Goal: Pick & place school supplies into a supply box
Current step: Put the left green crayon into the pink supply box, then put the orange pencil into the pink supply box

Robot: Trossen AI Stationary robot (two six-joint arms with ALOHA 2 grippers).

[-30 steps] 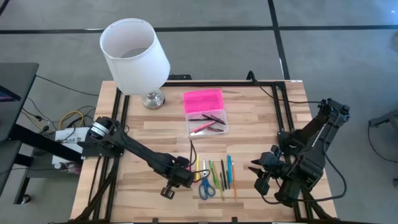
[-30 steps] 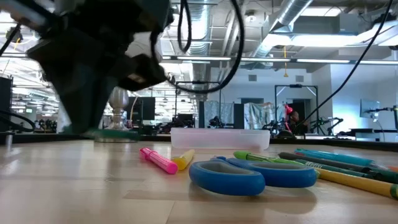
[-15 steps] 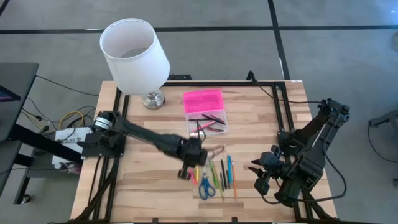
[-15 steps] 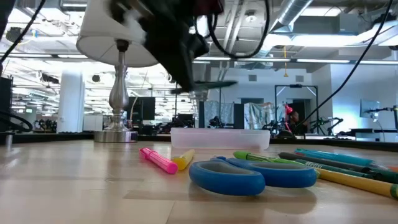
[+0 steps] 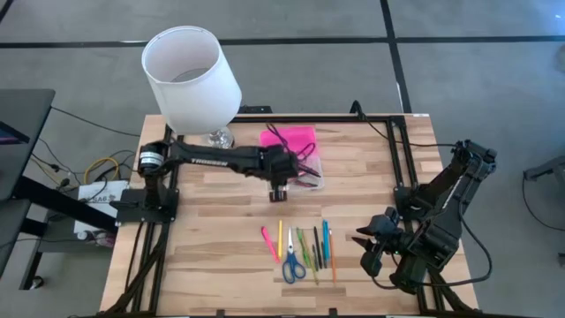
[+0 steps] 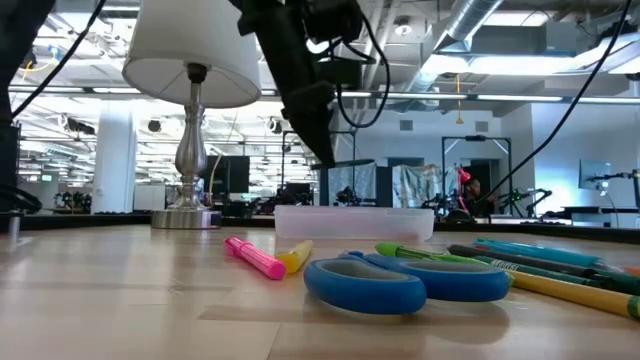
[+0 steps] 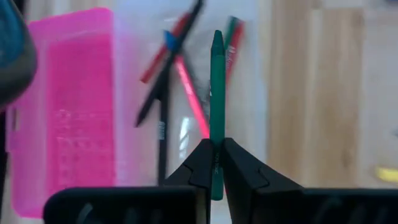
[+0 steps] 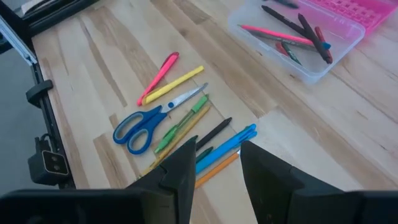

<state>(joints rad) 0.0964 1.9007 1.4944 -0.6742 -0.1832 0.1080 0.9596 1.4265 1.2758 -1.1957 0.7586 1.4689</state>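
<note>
My left gripper (image 5: 281,183) hangs over the supply box, shut on a green pen (image 7: 216,87). The box has a clear base (image 5: 297,176) with a few pens in it and a pink ribbed lid (image 5: 288,141) lying open on the far side; it also shows in the low view (image 6: 355,220). The other school supplies (image 5: 300,247) lie in a row near the table's near edge: pink and yellow markers, blue-handled scissors (image 8: 140,127), and green, dark, blue and orange pens. My right gripper (image 8: 217,167) waits open at the table's right near side. My left gripper pinches the green pen between its two fingertips near one end (image 7: 215,163), coming from above and pointing down, fingers across the pen. The pen is lifted clear and lies about level, its long free part (image 6: 352,163) reaching out over the box's clear base.
A lamp with a white shade (image 5: 190,75) and a metal base (image 6: 190,215) stands at the table's far left, close to the box lid. Bare wood lies between the box and the row of supplies. Black frame rails run along both table sides.
My left gripper has risen from the left end of the supplies row and moved toward the table's far edge, to above the supply box, carrying the green pen lifted clear. The pink and yellow markers it covered now show. The right arm kept still.
</note>
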